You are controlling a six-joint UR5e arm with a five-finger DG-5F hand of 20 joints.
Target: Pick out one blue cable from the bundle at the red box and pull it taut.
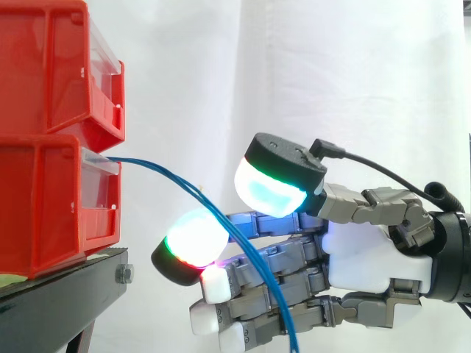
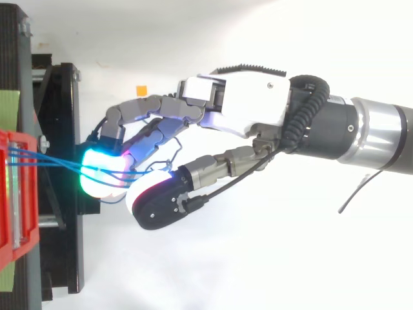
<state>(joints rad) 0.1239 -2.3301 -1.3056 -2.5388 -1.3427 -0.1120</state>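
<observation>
Your blue cables [image 1: 176, 176] leave the front of the lower red bin [image 1: 44, 206] as a thin bundle of a few strands. They arc down to the right and run off the bottom edge of the side view, hanging in a slack curve, not taut. On the way they pass through the gap between the thumb [image 1: 274, 184] above and a glowing fingertip [image 1: 193, 239] below, then cross in front of the other fingers. From above, you see the strands [image 2: 51, 161] stretch from the bin [image 2: 8, 194] across the cyan-green pad towards the thumb's pad, with a small loop just beside it. The fingers stand about half open: bent and curving towards the thumb, with thumb and fingertip apart in the side view and no strand visibly pinched. The hand [image 1: 368, 254] comes in from the right, its palm well clear of the bins. An upper red bin [image 1: 51, 59] sits on the lower one, both on the black stand [image 1: 66, 283] before the white curtain [image 1: 331, 73].
</observation>
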